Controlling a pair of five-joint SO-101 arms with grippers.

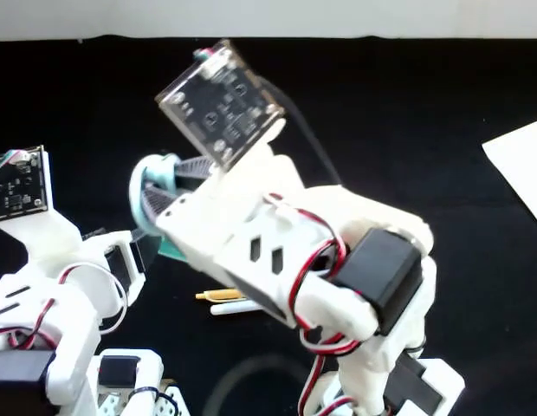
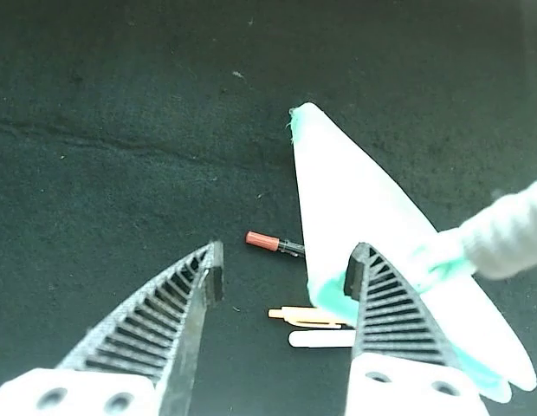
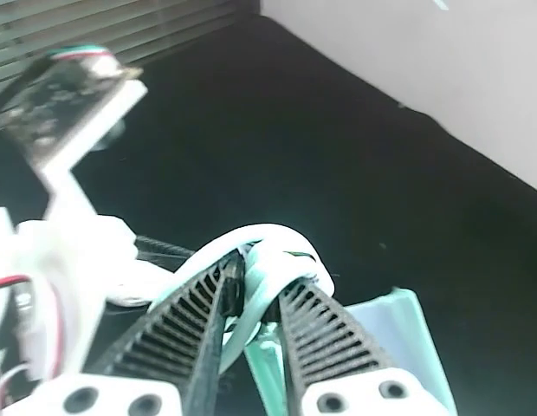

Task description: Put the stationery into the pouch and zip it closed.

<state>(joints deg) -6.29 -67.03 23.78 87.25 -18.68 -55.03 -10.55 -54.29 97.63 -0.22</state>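
Observation:
A white and teal pouch hangs tilted above the black table, held at its rim. My right gripper is shut on the pouch's white rim, and the teal side shows beside it. In the high view the pouch shows beyond the right arm. My left gripper is open with nothing between its fingers, and one finger overlaps the pouch's teal edge. On the table below lie a red-capped pen, a yellow pen and a white pen. The yellow pen and white pen also show under the right arm.
A white sheet lies at the table's right edge. A dark cable loops near the arm bases. The left arm stands close beside the right one. A pale wall runs behind the table.

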